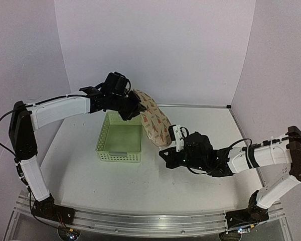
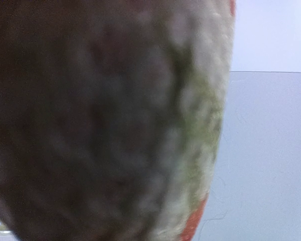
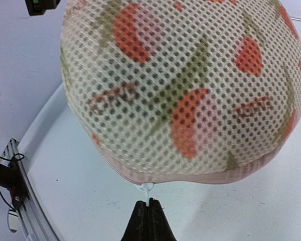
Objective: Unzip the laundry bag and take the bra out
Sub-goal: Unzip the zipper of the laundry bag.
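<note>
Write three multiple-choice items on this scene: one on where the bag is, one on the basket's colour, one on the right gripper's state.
1. Where is the bag?
A. lying flat
B. held up at a tilt beside the basket
C. inside the basket

2. What colour is the basket?
A. light green
B. blue
C. black

3. How are the right gripper's fingers?
A. wide open
B. shut on the zipper pull
C. out of view

Answers:
1. B: the left gripper holds its top end aloft.
2. A: its lattice walls are pale green.
3. B: the wrist view shows the fingers pressed together at the white pull.
</note>
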`<state>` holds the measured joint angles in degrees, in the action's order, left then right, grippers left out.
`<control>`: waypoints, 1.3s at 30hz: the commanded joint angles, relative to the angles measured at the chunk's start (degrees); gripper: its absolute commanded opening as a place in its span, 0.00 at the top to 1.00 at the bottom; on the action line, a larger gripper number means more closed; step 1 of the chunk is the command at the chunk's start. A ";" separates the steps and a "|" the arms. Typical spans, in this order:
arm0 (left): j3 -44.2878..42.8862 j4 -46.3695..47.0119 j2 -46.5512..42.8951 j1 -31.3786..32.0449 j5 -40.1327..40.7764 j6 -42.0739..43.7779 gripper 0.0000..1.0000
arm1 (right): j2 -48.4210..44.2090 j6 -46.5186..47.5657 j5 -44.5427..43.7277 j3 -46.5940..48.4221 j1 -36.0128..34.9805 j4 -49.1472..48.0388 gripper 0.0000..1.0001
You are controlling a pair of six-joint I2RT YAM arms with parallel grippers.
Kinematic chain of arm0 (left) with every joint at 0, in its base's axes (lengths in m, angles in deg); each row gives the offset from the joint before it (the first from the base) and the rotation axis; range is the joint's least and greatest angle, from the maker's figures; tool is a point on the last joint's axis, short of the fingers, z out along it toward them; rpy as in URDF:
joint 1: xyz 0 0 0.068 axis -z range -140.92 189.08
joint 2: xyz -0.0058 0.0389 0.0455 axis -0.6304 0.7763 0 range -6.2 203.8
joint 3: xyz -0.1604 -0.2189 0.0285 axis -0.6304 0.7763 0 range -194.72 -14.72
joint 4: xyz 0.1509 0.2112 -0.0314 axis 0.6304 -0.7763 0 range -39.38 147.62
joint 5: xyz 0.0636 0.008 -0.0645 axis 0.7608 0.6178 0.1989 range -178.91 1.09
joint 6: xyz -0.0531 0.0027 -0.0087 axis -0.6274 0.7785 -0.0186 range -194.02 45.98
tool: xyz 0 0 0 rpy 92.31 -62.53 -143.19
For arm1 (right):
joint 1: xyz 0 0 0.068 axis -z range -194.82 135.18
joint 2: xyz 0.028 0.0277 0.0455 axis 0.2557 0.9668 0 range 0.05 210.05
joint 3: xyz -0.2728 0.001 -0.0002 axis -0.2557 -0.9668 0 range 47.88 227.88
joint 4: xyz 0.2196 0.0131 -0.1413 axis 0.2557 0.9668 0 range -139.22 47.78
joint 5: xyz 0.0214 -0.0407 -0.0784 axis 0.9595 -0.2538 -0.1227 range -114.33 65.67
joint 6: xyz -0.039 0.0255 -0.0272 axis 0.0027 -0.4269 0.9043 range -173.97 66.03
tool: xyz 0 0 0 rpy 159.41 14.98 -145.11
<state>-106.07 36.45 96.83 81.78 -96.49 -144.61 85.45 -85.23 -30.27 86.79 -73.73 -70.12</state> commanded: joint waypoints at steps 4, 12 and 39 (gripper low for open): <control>-3.19 6.14 -3.69 -2.24 -8.48 7.39 1.00 | -3.18 6.59 -6.41 -0.44 -0.27 10.52 1.00; -3.97 5.02 -3.70 -2.76 -16.29 14.01 1.00 | -3.84 13.69 -8.57 1.52 -0.24 15.62 1.00; -9.21 -0.96 1.97 -3.21 -23.80 22.25 1.00 | -15.34 16.00 -9.93 -3.71 1.80 20.30 1.00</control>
<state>-109.37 32.05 95.95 77.95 -116.46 -123.98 74.31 -67.46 -41.04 85.48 -72.66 -52.49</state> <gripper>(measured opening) 0.054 0.008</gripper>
